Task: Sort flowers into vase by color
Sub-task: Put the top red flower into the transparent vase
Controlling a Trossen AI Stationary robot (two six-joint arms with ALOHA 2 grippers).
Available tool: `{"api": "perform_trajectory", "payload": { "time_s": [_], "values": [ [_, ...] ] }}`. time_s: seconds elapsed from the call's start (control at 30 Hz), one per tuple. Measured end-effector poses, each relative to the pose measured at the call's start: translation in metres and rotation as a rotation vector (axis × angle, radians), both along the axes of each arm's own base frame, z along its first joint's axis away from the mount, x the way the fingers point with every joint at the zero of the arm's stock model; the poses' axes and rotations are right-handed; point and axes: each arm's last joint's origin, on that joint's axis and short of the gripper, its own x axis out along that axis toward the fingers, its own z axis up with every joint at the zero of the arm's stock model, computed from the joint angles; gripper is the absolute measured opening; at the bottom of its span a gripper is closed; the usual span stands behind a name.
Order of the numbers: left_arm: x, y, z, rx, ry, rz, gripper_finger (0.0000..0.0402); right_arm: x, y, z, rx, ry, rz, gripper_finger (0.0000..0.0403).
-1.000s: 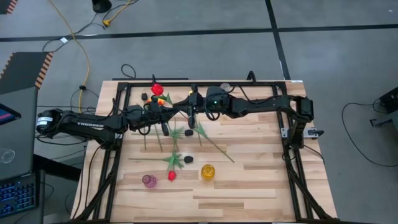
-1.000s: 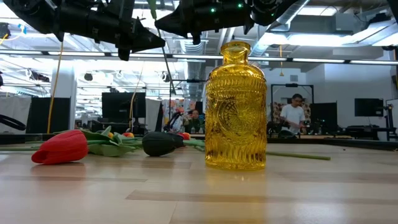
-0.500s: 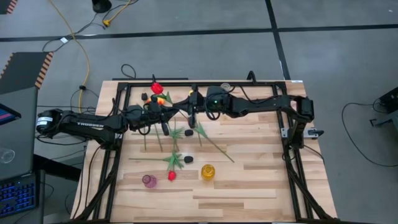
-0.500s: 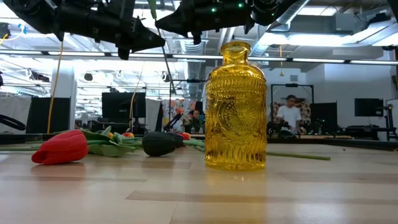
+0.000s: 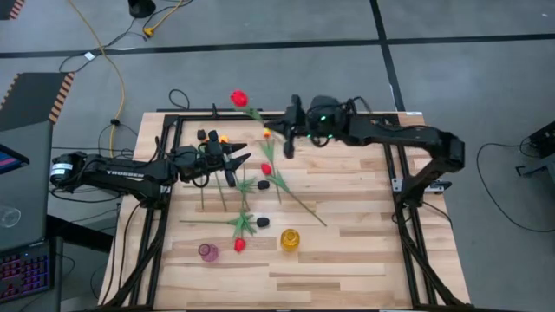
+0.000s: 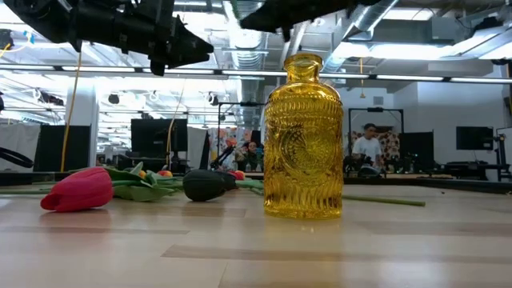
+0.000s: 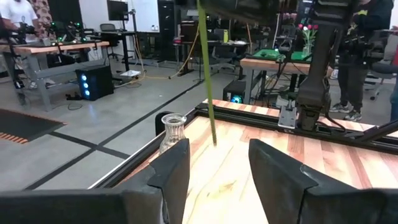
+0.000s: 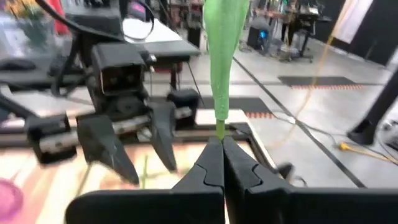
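Right wrist view shows the right gripper [image 8: 221,163] pressed together on the green stem of a red tulip [image 5: 239,99], now lifted away toward the table's [image 5: 364,251] far edge. The left gripper [image 5: 236,165] has spread its fingers and let go beside the far-left flowers. This looks like a completed handover, leaving the right arm to carry the tulip to a vase; the yellow vase [image 5: 290,239] and pink vase [image 5: 208,252] stand near the front edge.

ribbed amber glass vase [image 6: 303,136], pale wood table [image 5: 347,251].
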Motion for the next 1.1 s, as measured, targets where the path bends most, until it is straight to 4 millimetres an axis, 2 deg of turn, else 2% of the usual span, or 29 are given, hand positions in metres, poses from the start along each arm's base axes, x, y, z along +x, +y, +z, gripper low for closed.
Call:
{"api": "perform_trajectory", "payload": {
  "time_s": [0.17,0.23,0.3,0.43,0.57,0.67,0.8,1.1],
  "values": [
    [0.0,0.0,0.0,-0.009,-0.004,0.0,0.0154,-0.037,-0.009,0.018,-0.002,0.072,-0.053,0.0016],
    [0.0,0.0,0.0,-0.01,-0.002,0.0,0.0154,-0.052,-0.01,0.016,-0.01,0.066,-0.072,0.0016],
    [0.0,0.0,0.0,-0.01,-0.002,-0.002,0.0154,-0.069,-0.011,0.009,-0.014,0.049,-0.095,0.0016],
    [0.0,0.0,0.0,-0.01,-0.003,-0.002,0.0154,-0.102,-0.015,-0.022,-0.039,-0.042,-0.157,0.0016],
    [0.0,0.0,0.0,-0.011,-0.004,-0.002,0.0154,-0.134,-0.023,-0.047,-0.102,-0.252,-0.242,0.0016],
    [0.0,0.0,0.0,-0.011,-0.004,-0.003,0.0153,-0.149,-0.03,-0.061,-0.148,-0.393,-0.294,0.0016],
    [0.0,0.0,0.0,-0.011,-0.004,-0.003,0.0153,-0.154,-0.041,-0.07,-0.182,-0.483,-0.337,0.0016],
    [0.0,0.0,0.0,-0.011,-0.004,-0.003,0.0153,-0.137,-0.061,-0.102,-0.154,-0.417,-0.359,0.0016]
  ]
}}
